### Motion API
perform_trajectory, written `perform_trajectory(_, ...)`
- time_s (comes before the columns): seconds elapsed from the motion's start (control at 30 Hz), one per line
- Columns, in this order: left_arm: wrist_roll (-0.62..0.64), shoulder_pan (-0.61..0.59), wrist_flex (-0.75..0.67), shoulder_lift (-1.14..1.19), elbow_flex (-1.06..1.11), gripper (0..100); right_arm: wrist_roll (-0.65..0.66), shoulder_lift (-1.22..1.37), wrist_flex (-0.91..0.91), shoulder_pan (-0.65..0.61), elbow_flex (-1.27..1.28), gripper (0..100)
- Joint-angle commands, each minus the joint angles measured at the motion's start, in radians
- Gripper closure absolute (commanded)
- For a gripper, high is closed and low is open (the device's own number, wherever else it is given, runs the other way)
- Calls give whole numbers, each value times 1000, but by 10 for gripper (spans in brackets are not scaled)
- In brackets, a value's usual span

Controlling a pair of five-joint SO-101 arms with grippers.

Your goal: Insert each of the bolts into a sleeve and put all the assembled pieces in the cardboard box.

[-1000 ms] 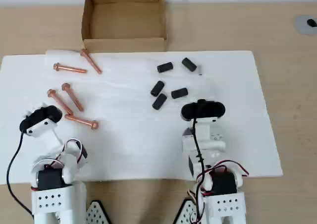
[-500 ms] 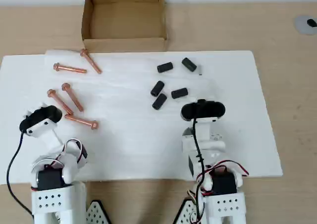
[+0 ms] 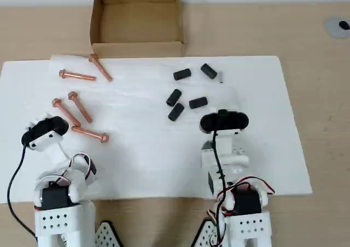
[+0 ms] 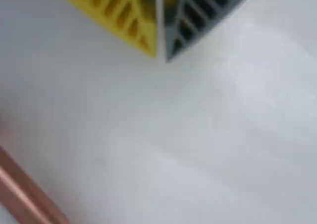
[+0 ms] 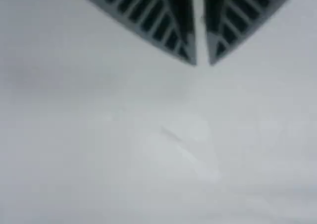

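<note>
Bolt [image 3: 90, 133] nearest your left gripper [image 4: 161, 53] lies just beside it, toward mid-table, shaft running crosswise. The sleeves [image 3: 176, 112] lie just beyond your right gripper [image 5: 200, 60]. Both grippers are pressed together, pinching nothing. Cardboard box [image 3: 136, 50] stands at the table's far side.

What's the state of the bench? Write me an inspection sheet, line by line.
Surface: white sheet over a wooden table.
Job's things: five copper bolts loose at left; five black sleeves loose mid-sheet; none joined; cardboard box empty.
Clutter: nothing seen.
Hands: left hand shut, empty, beside a bolt; right hand shut, empty.
Cables: black cable down each arm; red and white wires at the bases.
Surroundings: grey disc on the table's far right.
</note>
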Motion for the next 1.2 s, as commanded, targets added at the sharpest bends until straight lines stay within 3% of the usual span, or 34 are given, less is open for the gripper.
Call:
perform_trajectory(0.0,3,-3,-12,-8,-3,991,-12,-119,5,10,2,989)
perform_trajectory(0.17,3,-3,-12,-8,-3,991,-8,-119,3,8,2,989)
perform_trajectory(0.43,0,-11,-17,-8,-3,991,-9,-119,2,-107,2,989)
perform_trajectory(0.53,-3,-32,-60,-8,-21,992,-11,-119,0,-102,2,989)
perform_trajectory(0.7,3,-69,-32,64,-238,991,-11,-117,-2,-16,-13,989)
perform_trajectory(0.83,3,-71,26,300,-445,992,-11,-117,3,58,-81,989)
perform_trajectory(1.03,15,-69,147,819,-848,994,-9,-113,6,61,-170,989)
perform_trajectory(1.17,216,-72,245,1122,-1122,994,-12,-12,2,67,-243,989)
